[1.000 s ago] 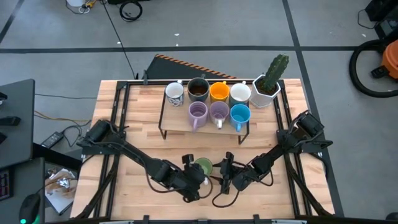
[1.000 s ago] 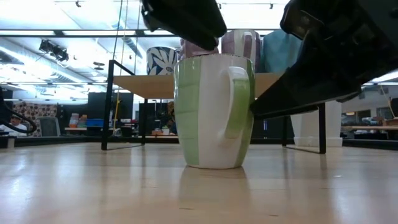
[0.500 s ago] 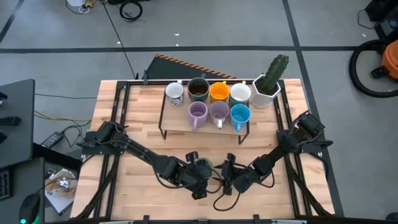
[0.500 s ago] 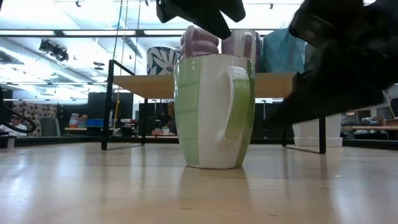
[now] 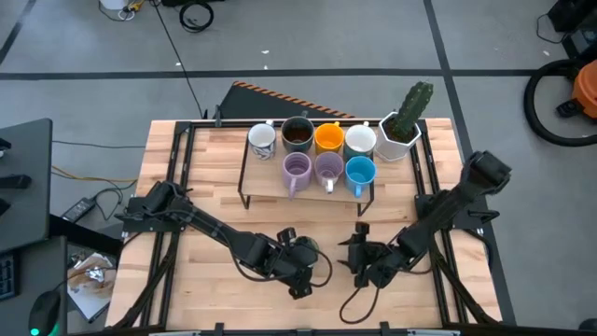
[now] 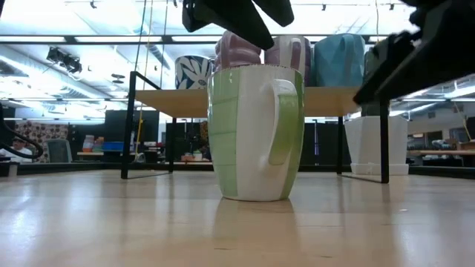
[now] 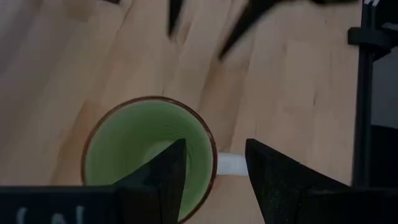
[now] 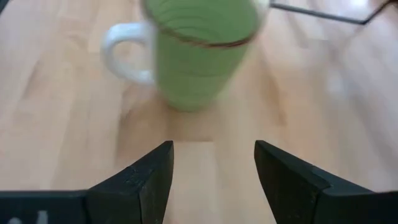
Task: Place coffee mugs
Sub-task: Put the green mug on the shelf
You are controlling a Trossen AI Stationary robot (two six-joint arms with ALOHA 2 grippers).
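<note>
A green mug (image 5: pixel 308 250) with a white handle (image 6: pixel 282 122) stands upright on its base on the table near the front; it also shows in the left wrist view (image 7: pixel 146 149) and the right wrist view (image 8: pixel 199 56). My left gripper (image 5: pixel 297 254) is open just above it, one finger over the mug's inside and one outside the rim by the handle (image 7: pixel 214 146). My right gripper (image 5: pixel 360 254) is open and empty to the mug's right (image 8: pixel 211 155). Seven more mugs stand on a raised shelf: white patterned (image 5: pixel 262 138), dark brown (image 5: pixel 297 133), orange (image 5: pixel 328 137), white (image 5: pixel 360 140), two lavender (image 5: pixel 296 169), blue (image 5: pixel 360 172).
The wooden shelf (image 5: pixel 266 187) on black metal legs stands at the table's far middle. A white hexagonal pot with a cactus (image 5: pixel 403 126) stands at its right end. Black rails run along the table's left and right sides. Bare wood lies in front of the shelf.
My left gripper has barely moved and now hangs over the green mug. My right gripper has drawn back from the mug's handle side toward the right edge and risen a little. The mug has stayed in place.
</note>
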